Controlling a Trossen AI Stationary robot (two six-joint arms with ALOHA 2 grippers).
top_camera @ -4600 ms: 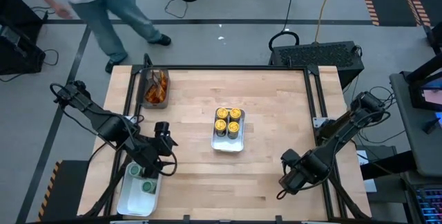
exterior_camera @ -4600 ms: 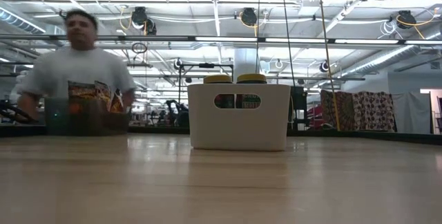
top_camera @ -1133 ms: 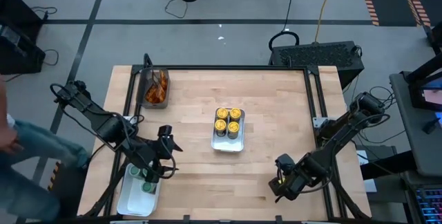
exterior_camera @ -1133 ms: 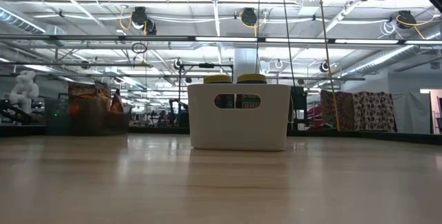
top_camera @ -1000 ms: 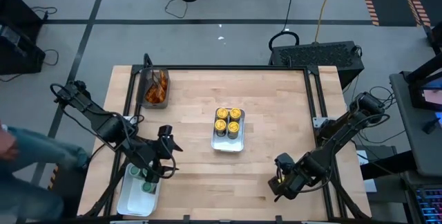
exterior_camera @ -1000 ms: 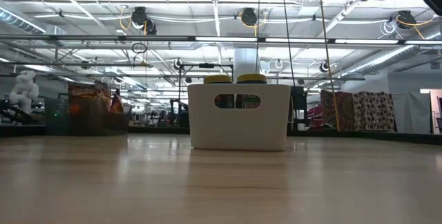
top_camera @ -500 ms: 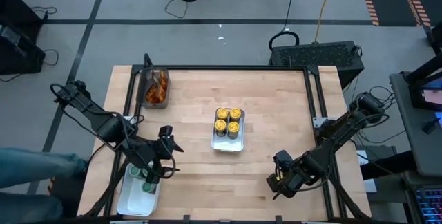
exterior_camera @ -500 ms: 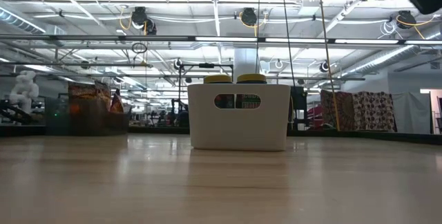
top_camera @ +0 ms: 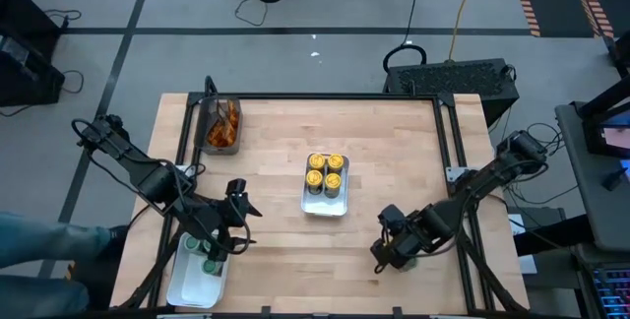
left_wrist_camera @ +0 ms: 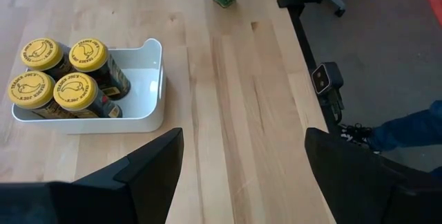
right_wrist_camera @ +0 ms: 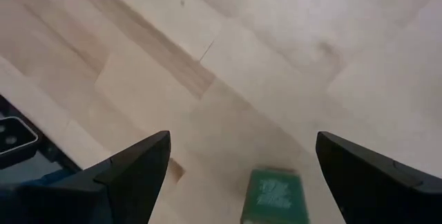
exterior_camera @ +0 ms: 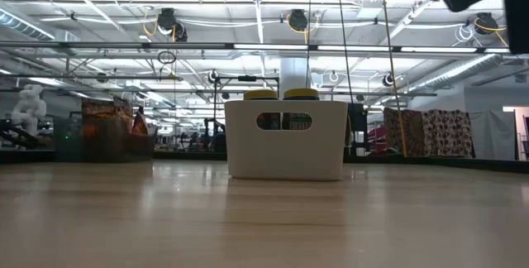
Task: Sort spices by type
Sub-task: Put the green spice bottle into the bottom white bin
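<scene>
Just beyond right gripper (right_wrist_camera: 235, 165): green packet (right_wrist_camera: 271, 195)

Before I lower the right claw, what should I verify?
1. Right claw open: ok, fingers spread wide.
2. Target lined up: ok, a green item lies on the table ahead, roughly between the fingers.
3. What the green item is: cannot tell; only its green label shows.
4. Left claw out of the way: ok, it hangs open over the near-left white tray, well apart from the right arm.
5. Yellow-lid jars sorted: ok, all four stand together in the centre tray.
</scene>
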